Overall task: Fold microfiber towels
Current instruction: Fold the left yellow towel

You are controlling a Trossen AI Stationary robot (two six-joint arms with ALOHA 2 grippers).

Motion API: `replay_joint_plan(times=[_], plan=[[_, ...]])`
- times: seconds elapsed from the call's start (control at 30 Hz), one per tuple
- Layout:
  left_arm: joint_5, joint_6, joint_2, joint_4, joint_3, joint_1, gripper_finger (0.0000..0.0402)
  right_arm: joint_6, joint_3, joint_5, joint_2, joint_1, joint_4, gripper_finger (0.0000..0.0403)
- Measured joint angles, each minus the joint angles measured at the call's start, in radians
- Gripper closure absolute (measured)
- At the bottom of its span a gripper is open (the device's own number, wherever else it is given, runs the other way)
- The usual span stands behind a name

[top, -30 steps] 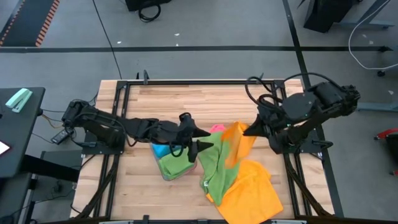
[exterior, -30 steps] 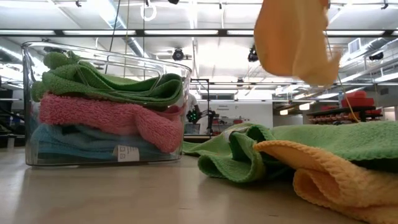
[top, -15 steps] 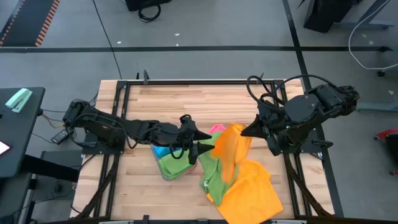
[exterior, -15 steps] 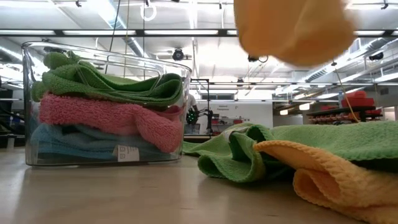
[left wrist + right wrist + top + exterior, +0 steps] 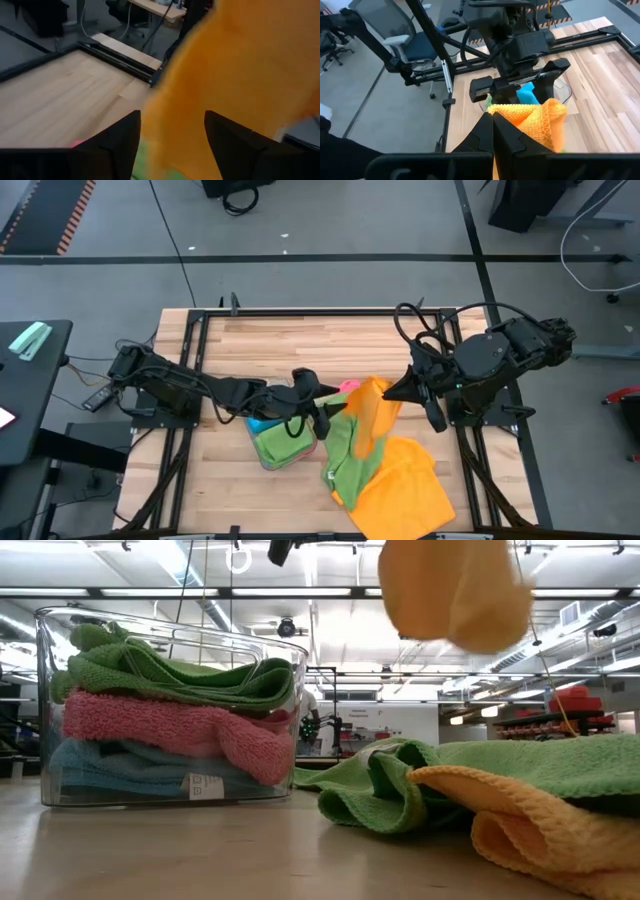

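An orange microfiber towel (image 5: 366,418) hangs in the air over the table's middle, with my right gripper (image 5: 388,390) shut on its top. My left gripper (image 5: 318,402) stands open just left of it, pointing at it. In the left wrist view the towel's hanging edge (image 5: 172,120) lies between the open fingers (image 5: 172,147); whether they touch it I cannot tell. A green towel (image 5: 345,465) and a second orange one (image 5: 410,490) lie crumpled on the table. A clear tray (image 5: 42,690) holds folded green, pink and blue towels. My right gripper pinches a bunched upper edge of the orange towel (image 5: 512,112) between its two shut fingers, coming from the table's right and slanting down. The towel hangs slack below the fingers, and its lower end (image 5: 470,635) is clear of the table.
The tray (image 5: 262,452) stands under my left arm, left of the crumpled towels. Bare wood lies along the table's far side (image 5: 300,340) and near left (image 5: 210,490). A black metal frame (image 5: 200,315) rims the table.
My right gripper has carried the hanging orange towel a little toward the table's left, toward my left gripper; the towel swings and bunches below it. My left gripper has edged toward the towel and dipped slightly, so that a dark part of the arm now shows at the low view's top.
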Motion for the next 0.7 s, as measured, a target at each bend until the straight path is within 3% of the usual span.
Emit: replay_joint_plan(times=[0.3, 0.7], plan=[[0.069, -0.038, 0.029, 0.018, 0.002, -0.004, 0.0178, 0.003, 0.0, 0.026, 0.001, 0.0, 0.035, 0.04], [0.07, -0.002, 0.031, 0.033, 0.0, -0.004, 0.0208, 0.007, 0.0, 0.026, 0.001, 0.0, 0.043, 0.04]])
